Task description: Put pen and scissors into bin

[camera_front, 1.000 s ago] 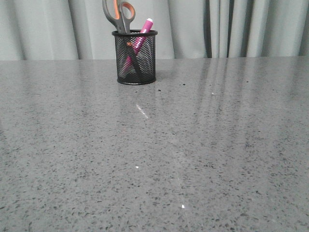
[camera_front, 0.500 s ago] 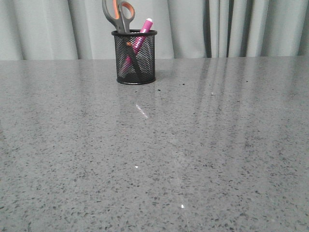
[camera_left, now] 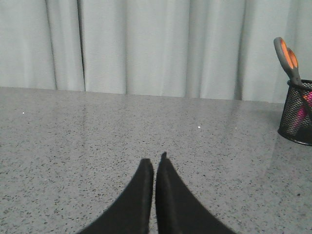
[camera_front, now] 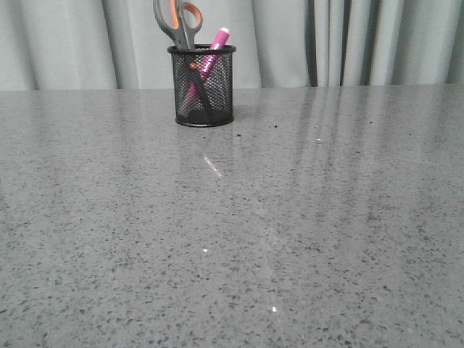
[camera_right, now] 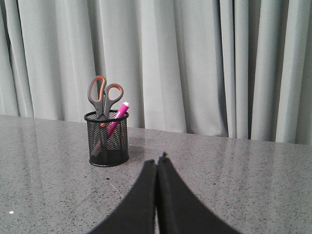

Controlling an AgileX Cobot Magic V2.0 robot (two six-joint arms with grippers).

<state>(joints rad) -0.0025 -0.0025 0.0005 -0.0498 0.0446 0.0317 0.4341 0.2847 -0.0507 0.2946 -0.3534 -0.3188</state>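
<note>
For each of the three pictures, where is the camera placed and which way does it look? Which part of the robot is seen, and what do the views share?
Front view: looks forward over the grey table to the curtain; no robot part shows.
Left wrist view: low over the table, the shut left gripper in front, the bin at the picture's edge.
Right wrist view: low, behind the shut right gripper, facing the bin.
All three share the bin holding the scissors and the pen.

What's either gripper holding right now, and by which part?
Nothing. The left gripper and right gripper are both shut with nothing between the fingers. The scissors and pen stand in the bin.
</note>
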